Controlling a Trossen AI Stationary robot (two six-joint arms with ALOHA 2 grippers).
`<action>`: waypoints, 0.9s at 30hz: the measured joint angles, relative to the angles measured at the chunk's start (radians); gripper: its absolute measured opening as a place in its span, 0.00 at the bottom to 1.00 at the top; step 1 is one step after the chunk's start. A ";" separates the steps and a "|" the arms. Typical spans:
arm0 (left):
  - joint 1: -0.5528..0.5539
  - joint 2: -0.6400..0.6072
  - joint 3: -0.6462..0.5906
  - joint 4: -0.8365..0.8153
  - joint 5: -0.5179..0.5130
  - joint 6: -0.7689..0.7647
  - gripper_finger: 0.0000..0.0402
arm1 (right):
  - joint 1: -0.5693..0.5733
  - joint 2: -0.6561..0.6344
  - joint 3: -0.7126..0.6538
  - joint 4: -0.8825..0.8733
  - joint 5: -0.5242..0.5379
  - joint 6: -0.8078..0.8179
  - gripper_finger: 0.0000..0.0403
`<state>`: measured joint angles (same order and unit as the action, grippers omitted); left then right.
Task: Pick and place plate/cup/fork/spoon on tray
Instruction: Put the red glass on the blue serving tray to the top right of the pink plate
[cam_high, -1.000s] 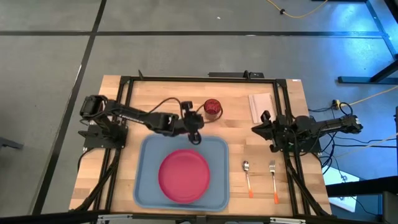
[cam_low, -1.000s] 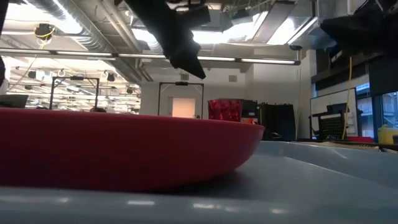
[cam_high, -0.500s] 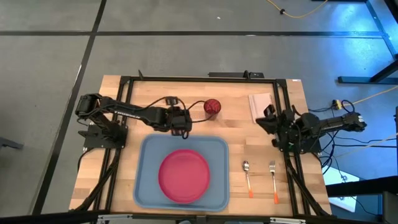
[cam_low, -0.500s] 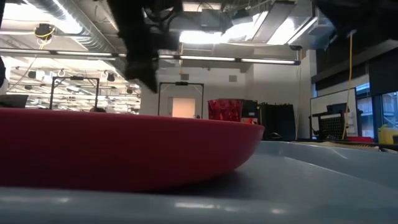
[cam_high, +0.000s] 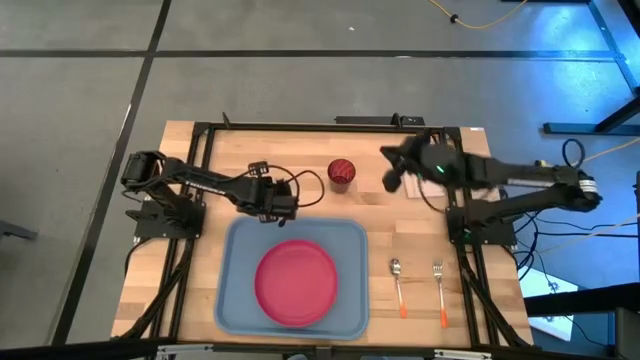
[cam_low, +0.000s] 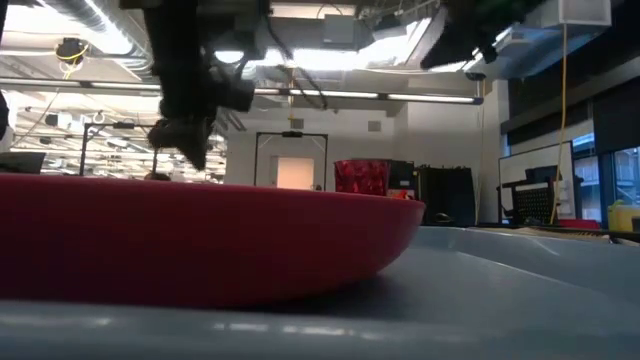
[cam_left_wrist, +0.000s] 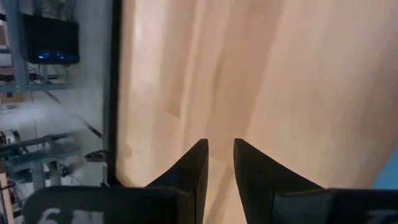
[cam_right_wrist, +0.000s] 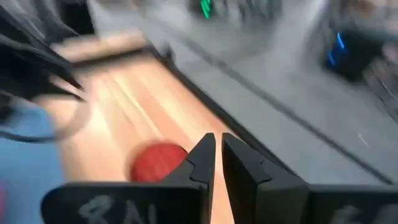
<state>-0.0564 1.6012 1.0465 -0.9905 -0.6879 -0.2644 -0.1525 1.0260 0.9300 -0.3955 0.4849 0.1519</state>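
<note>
The pink-red plate (cam_high: 296, 282) lies flat in the light blue tray (cam_high: 240, 240) at the table's near middle; it fills the low view (cam_low: 200, 240). The dark red cup (cam_high: 342, 172) stands upright on the wood beyond the tray's far edge. The spoon (cam_high: 398, 285) and fork (cam_high: 439, 290) lie on the table right of the tray. My left gripper (cam_high: 280, 205) is open and empty above the wood near the tray's far left corner. My right gripper (cam_high: 391, 176) is shut and empty, raised just right of the cup (cam_right_wrist: 158, 160).
A pale rectangular sheet (cam_high: 418, 172) lies at the far right, partly under my right arm. A black metal frame (cam_high: 300, 125) runs round the table's edges. Bare wood lies left of the cup.
My left gripper has drawn back from over the tray's far edge toward the table's left, empty. My right arm has swung out from the table's right edge toward the far side and left, ending beside the cup. The plate, cup, spoon and fork have stayed put.
</note>
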 joint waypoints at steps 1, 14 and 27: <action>-0.005 0.000 -0.020 -0.001 0.001 -0.013 0.17 | -0.038 0.044 0.063 -0.068 -0.040 0.001 0.09; -0.096 -0.328 -0.328 0.219 0.025 -0.039 0.17 | -0.270 0.467 0.486 -0.360 -0.917 -0.187 0.09; -0.097 -0.957 -0.763 0.956 0.336 0.249 0.17 | -0.271 0.690 0.496 -0.320 -0.923 -0.190 0.09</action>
<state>-0.1532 0.6445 0.2838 -0.0341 -0.3520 -0.0155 -0.4236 1.7159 1.4261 -0.7153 -0.4377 -0.0380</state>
